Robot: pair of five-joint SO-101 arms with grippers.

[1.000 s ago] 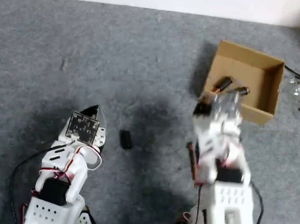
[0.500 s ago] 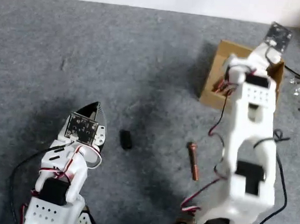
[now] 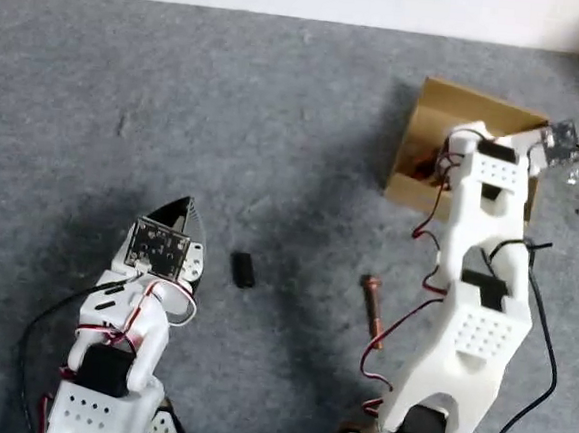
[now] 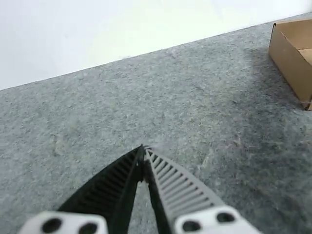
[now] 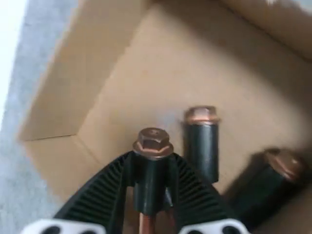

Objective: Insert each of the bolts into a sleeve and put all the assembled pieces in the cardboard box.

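Jaws of the right gripper [image 5: 152,158] are clamping the held piece [image 5: 153,146], a copper bolt seated in a black sleeve. The piece's long axis is running along the fingers, with the bolt head pointing out past the fingertips. It is hanging inside the box [image 5: 87,73], whose floor is lying straight beyond the bolt head, so letting go would probably drop it in.

A second piece [image 5: 201,141] and a third piece [image 5: 273,178] are already lying on the box floor, just beside the held one.

Jaws of the left gripper [image 4: 144,163] are pressing shut on nothing, well above the table [image 3: 279,95].

A loose bolt [image 3: 372,310] is lying between the arms, nearer the right arm, its length pointing roughly away from the arm bases. A loose sleeve [image 3: 242,269] is lying just beside the left arm.

Count: three assembled pieces, one loose bolt, one loose sleeve, one box.
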